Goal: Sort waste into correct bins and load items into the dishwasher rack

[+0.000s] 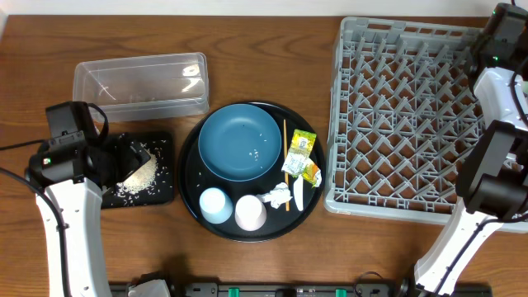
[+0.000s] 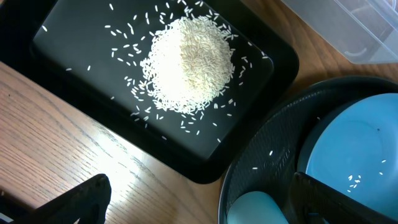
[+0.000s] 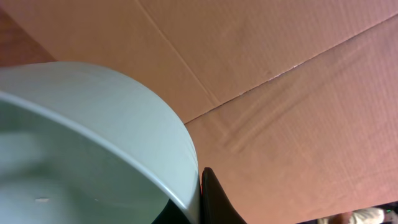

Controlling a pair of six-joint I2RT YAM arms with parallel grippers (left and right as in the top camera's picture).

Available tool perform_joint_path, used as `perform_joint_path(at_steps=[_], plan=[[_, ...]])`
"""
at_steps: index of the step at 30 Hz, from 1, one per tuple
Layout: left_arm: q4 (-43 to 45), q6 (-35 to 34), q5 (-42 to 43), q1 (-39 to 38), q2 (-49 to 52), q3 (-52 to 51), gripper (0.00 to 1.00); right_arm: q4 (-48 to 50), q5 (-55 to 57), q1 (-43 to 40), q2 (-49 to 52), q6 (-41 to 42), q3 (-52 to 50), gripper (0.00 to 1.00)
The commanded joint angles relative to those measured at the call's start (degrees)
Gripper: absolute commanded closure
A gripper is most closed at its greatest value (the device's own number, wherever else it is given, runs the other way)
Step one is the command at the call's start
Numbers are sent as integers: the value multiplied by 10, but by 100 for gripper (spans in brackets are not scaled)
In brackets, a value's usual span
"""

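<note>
The job looks early on. Most of the rice grains (image 2: 186, 65) lie heaped in the black rectangular tray (image 2: 59, 53), though a few are scattered on the blue plate (image 1: 241, 142) and on the round black tray (image 1: 191, 165) beneath it, so that part is largely done but not clean. The left end effector (image 2: 205, 208) hangs over the black rectangular tray, its fingers wide apart with nothing between them. The clear tub (image 1: 140, 62) at the back of the tabletop (image 1: 41, 49) appears empty, while the yellow-green wrappers (image 1: 300, 147) and the crumpled white scrap (image 1: 279, 196) lie on the round tray's right side, unsorted. The dishwasher rack (image 1: 404, 115) shows only bare pegs. The plate, the pale blue cup (image 1: 216, 204), the whitish cup (image 1: 251, 212) and the wooden stick (image 1: 285, 157) all sit on the round tray awaiting loading. The small cream bowl (image 3: 81, 124) fills the right wrist view, its rim against a dark finger; the right end effector (image 3: 200, 202) is closed and seems pinched on that rim, up by the rack's far right corner, where the overhead view does not show the bowl, so it looks the first item heading in
</note>
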Motion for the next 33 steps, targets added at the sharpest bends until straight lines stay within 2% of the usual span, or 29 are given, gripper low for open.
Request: perform_joint_path(at_steps=[1, 20, 23, 26, 28, 31, 33], plan=[[1, -5, -1, 2, 2, -6, 8, -2, 8, -7, 8, -19, -4, 99], [5, -5, -1, 2, 2, -6, 7, -31, -43, 66, 8, 8, -94, 98], [5, -5, -1, 2, 2, -6, 7, -35, -39, 78, 8, 8, -96, 73], [5, -5, -1, 2, 2, -6, 7, -40, -27, 90, 8, 8, -96, 54], [5, -5, -1, 2, 2, -6, 7, -52, -23, 100, 8, 24, -96, 36], [5, -5, -1, 2, 2, -6, 8, -84, -24, 114, 2, 65, -96, 22], [5, -5, -1, 2, 2, -6, 7, -104, -28, 122, -5, 90, -96, 20]])
